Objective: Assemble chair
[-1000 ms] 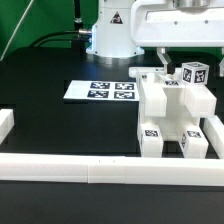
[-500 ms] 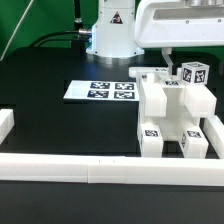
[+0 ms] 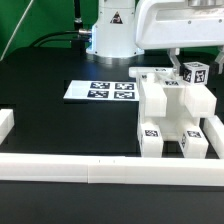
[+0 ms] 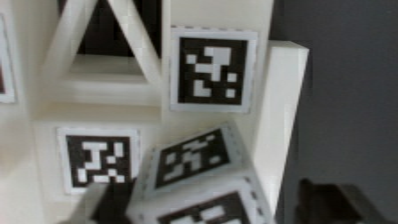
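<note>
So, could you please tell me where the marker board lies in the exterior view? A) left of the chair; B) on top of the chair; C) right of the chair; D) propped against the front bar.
A: the marker board lies flat on the black table, to the exterior view's left of the chair and apart from it.

Black table [image 3: 50, 125], marker board [image 3: 100, 91], border bars [image 3: 110, 168]
</note>
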`<action>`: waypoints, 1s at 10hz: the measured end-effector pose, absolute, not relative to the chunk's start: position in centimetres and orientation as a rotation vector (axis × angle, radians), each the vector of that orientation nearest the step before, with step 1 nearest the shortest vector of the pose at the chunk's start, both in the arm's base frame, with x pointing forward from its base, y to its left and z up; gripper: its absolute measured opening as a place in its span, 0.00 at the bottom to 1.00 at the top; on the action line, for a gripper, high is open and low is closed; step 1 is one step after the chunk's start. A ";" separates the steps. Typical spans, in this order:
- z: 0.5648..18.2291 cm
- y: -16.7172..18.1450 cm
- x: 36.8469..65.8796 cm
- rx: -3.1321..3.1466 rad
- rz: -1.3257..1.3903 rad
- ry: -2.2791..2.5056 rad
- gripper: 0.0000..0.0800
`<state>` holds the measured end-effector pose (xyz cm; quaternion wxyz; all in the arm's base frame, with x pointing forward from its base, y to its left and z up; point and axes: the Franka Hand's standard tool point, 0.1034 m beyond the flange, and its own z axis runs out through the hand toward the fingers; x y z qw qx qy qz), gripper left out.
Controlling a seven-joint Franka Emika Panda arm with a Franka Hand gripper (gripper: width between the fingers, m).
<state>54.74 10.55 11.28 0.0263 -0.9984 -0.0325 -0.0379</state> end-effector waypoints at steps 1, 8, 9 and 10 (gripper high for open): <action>11.3 10.6 54.7 -3.085 -0.117 -0.087 0.35; 11.3 10.7 54.8 -3.041 -0.106 0.401 0.36; 11.3 10.7 54.8 -3.036 -0.105 0.436 0.36; 11.3 10.7 54.8 -3.011 -0.100 0.555 0.36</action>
